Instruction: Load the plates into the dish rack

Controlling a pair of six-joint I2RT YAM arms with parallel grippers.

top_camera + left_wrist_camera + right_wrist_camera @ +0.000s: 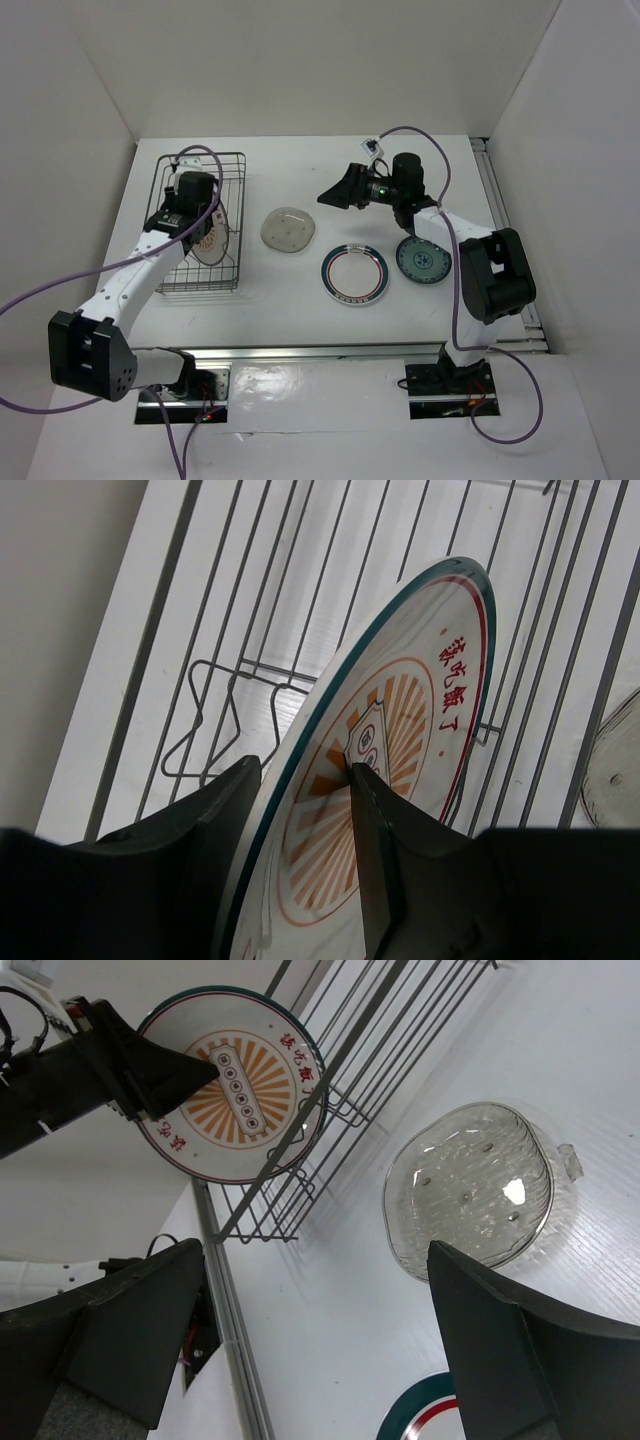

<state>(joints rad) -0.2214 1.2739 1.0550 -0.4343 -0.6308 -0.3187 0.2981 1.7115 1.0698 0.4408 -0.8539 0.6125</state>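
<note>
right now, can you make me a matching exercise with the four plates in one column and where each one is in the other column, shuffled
Things:
1. sunburst plate
2. clear plate
3. ringed plate
4. teal plate

Places:
a. flat on the table, farthest to the right
b. gripped on edge by the left claw, at the rack
c. flat on the table, just right of the rack
d. flat on the table, between the clear plate and the teal plate

Pairs: 1-b, 2-c, 3-d, 4-a
</note>
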